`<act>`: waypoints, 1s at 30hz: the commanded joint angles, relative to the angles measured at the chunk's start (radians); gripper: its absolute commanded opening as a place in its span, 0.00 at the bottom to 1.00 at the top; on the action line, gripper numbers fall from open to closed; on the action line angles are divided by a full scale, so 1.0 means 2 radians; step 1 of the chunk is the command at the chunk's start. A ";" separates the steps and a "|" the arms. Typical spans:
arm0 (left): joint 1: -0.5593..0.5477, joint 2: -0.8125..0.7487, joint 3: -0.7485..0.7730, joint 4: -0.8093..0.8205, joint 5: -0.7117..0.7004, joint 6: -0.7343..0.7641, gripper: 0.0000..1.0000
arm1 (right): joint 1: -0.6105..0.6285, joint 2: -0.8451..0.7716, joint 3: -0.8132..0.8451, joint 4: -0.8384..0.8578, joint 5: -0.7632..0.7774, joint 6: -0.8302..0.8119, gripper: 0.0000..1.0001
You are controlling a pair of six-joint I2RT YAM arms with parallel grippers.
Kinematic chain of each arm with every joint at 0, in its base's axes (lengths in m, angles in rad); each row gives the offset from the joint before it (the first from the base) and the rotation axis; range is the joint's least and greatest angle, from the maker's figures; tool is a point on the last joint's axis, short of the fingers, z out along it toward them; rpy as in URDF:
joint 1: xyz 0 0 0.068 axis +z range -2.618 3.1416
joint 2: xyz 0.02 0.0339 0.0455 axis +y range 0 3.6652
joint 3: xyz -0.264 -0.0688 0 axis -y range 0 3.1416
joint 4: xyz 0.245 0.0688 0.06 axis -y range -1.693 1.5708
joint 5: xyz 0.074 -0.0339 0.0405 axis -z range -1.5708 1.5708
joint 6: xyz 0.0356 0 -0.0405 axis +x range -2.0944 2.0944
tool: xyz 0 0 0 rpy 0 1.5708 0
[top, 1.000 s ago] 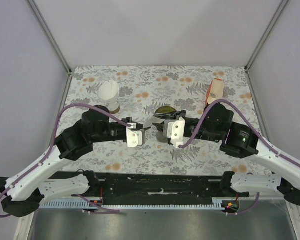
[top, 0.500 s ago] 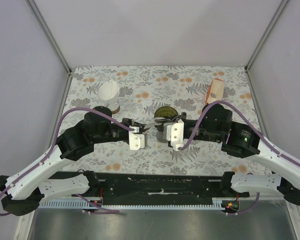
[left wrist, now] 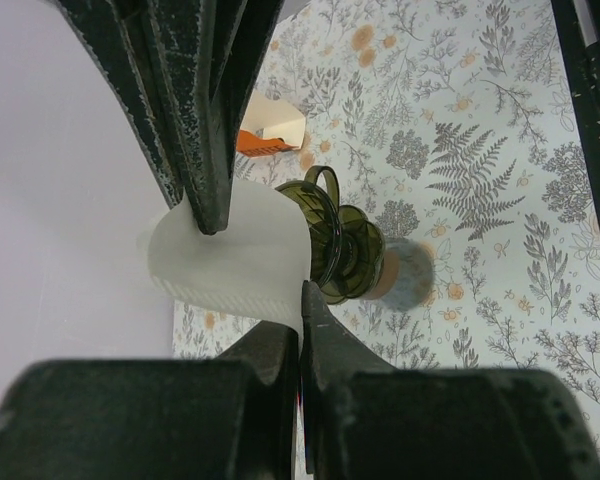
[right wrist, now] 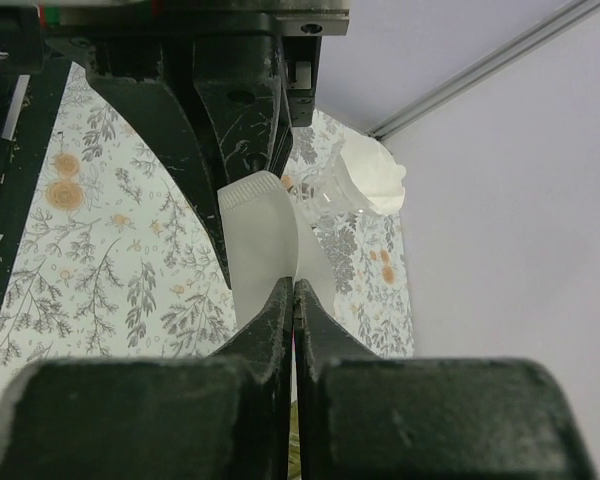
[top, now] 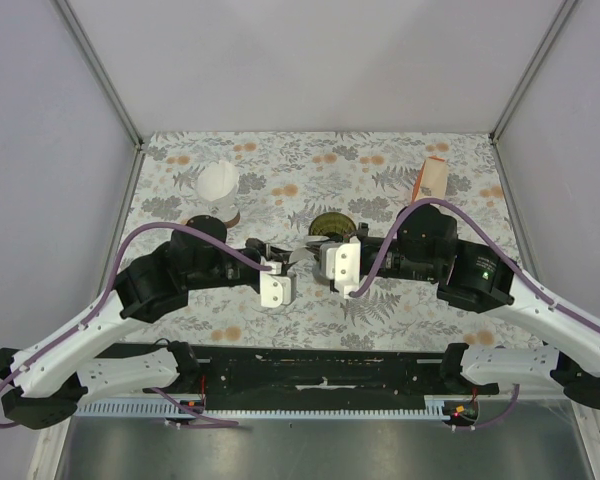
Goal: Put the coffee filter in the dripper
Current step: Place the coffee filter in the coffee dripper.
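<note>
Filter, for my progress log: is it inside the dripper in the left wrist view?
No, the filter is held flat in front of the dripper, outside its rim.

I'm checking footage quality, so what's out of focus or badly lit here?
Left wrist view: the left end effector is a dark blur up close, while the coffee filter and dripper look sharp. Right wrist view: the right end effector is equally blurred. Top external view: even light, no glare.

Left tool [top: 290, 256], right tool [top: 316, 252] and coffee filter [left wrist: 235, 250] crowd the dripper [top: 330, 222].
</note>
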 commanded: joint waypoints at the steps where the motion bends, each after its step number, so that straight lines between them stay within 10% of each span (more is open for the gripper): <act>1: -0.004 0.000 0.002 0.017 -0.016 0.006 0.02 | 0.000 -0.009 0.007 0.001 0.001 0.001 0.00; 12: -0.003 -0.009 -0.021 0.043 -0.029 -0.096 0.02 | 0.000 -0.030 -0.036 -0.008 0.010 -0.002 0.00; 30: -0.004 -0.007 -0.018 0.038 -0.027 -0.015 0.02 | 0.000 -0.023 -0.029 0.004 -0.002 -0.007 0.20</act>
